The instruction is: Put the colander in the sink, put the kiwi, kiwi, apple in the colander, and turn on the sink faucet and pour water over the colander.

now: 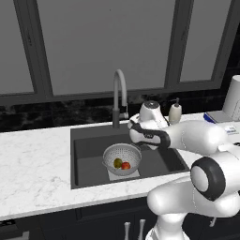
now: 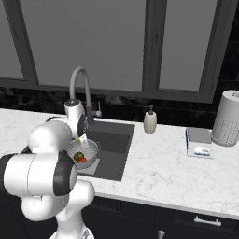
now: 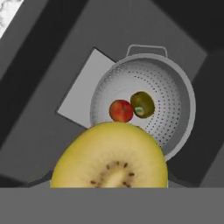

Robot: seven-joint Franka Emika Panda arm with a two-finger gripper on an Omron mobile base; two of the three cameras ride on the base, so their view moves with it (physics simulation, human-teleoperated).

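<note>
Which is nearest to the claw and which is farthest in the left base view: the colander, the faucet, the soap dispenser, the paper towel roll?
1. Colander: in the sink, just left of and below the claw.
2. Faucet and soap dispenser: behind, too close to call.
3. Paper towel roll: far right.

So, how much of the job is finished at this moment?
Done: the colander sits in the sink, with the apple and the dark green kiwi inside. In hand: the gripper holds the yellow kiwi above the colander. Left: drop this kiwi in, then turn on the sink faucet; no water runs yet.
</note>
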